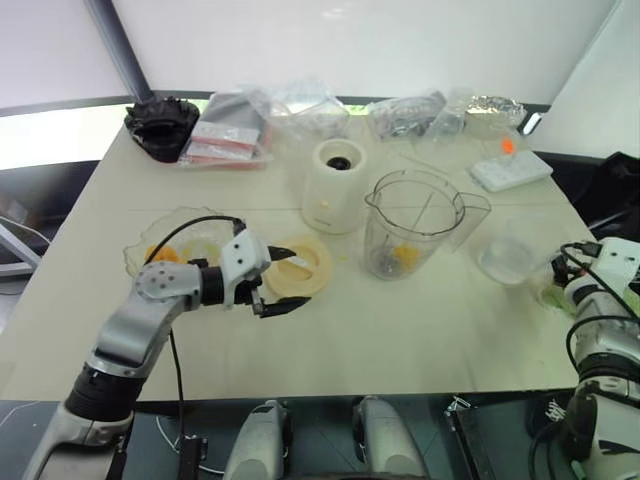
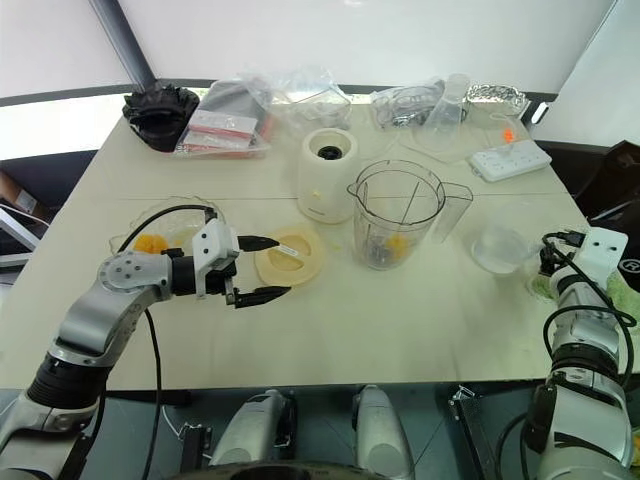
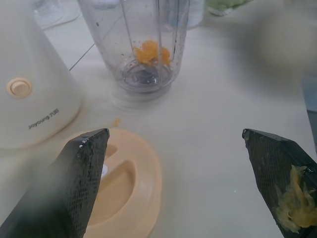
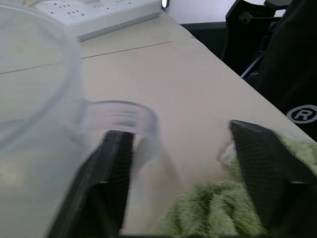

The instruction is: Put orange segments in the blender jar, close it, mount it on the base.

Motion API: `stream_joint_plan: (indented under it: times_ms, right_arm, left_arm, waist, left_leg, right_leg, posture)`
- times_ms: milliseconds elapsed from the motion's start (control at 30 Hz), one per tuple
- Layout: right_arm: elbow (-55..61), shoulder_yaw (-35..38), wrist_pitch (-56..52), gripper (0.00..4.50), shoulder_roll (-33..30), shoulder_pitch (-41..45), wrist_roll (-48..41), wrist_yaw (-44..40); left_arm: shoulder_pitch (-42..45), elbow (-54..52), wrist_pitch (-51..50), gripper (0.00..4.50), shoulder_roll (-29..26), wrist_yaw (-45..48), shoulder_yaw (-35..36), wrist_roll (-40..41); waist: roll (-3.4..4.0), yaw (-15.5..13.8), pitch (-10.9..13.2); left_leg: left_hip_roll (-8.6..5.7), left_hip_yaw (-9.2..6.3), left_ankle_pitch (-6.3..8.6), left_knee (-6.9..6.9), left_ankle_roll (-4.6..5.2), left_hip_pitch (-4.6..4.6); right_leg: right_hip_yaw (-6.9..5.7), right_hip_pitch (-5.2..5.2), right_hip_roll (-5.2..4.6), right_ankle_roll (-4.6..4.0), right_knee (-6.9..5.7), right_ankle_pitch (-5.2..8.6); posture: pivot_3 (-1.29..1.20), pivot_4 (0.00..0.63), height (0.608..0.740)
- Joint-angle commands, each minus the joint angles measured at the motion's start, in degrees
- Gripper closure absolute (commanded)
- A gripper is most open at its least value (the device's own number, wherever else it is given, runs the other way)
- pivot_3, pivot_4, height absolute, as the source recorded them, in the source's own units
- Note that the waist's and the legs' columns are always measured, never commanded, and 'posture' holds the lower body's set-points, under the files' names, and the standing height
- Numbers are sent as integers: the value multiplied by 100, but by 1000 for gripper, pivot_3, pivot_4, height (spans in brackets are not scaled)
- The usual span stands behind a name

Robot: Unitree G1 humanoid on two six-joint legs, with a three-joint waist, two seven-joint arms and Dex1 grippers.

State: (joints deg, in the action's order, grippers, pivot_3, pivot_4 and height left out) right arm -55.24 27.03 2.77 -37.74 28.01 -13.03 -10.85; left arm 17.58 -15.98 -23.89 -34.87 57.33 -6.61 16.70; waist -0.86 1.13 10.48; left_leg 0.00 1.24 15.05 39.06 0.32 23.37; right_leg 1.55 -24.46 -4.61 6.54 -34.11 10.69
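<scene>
The tall clear plastic blender jar (image 1: 412,222) is standing just right of the squat cream-white base (image 1: 333,186), a few glossy orange segments (image 1: 405,255) lying at its bottom; the left gripper (image 1: 278,283), jaws gaping and empty, is hovering at the flat cream round lid (image 1: 300,268) left of the jar; the right gripper (image 4: 183,163) is moving to grip a clear handle; closing looks due next, calling for a grasp on the lid.

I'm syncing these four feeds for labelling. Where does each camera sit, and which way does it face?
Left and right eye: on the head, looking down over the table; both arms show.
Left wrist: along the open left pincer toward lid, blender jar, base.
Right wrist: along the right pincer at a clear cup handle and green cloth.
Shared: jar, lid, base.
</scene>
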Motion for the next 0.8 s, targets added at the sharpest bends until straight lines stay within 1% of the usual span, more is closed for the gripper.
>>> stream_joint_plan:
  times_ms: [33, 100, 233, 500, 600, 800]
  right_arm:
    - [-9, 16, 155, 3439, -149, 75, 6, 21]
    - [-18, -3, 168, 4429, -135, 78, -5, 25]
    - [-20, -38, 185, 4429, -93, 60, -36, 28]
    - [72, -12, 158, 4429, 15, 4, -122, 42]
    - [209, 231, 44, 4429, 172, 17, -448, 78]
    - [857, 707, -373, 4429, 551, -1, -1135, 143]
  left_arm:
    - [36, -140, 135, 0, -59, -38, -7, -22]
    - [32, -134, 164, 0, -61, -61, -29, -49]
    - [26, -139, 184, 0, -75, -84, -53, -53]
    - [45, -108, 216, 0, -119, -102, -74, -52]
    - [38, -93, 239, 0, -130, -101, -94, -65]
    - [10, -44, 259, 0, -88, -123, -128, -61]
  waist:
    - [0, -15, 0]
    - [0, -5, 0]
    - [-4, -44, 1]
    - [-4, -10, 1]
    - [-4, -4, 1]
    - [-3, 23, 2]
  left_leg:
    - [-1, 0, 0, 0, 0, 1]
    - [-1, 0, 0, 0, 0, 2]
    - [0, -8, 0, 1, 0, -1]
    - [1, -6, 0, 0, 0, -2]
    - [3, -5, 0, 0, 0, -2]
    - [6, -4, 0, 0, 0, -2]
  right_leg:
    - [0, 0, -1, 0, 1, 0]
    - [0, 0, -5, 1, 3, 1]
    - [0, 12, -5, 0, 8, 1]
    - [0, 11, -5, 0, 9, 1]
    - [0, 11, -5, 0, 10, 1]
    - [0, 10, -4, 0, 9, 1]
  posture:
    - [0, 150, 740]
    - [0, 150, 740]
    - [0, 150, 740]
    - [0, 150, 740]
    - [0, 150, 740]
    - [0, 150, 740]
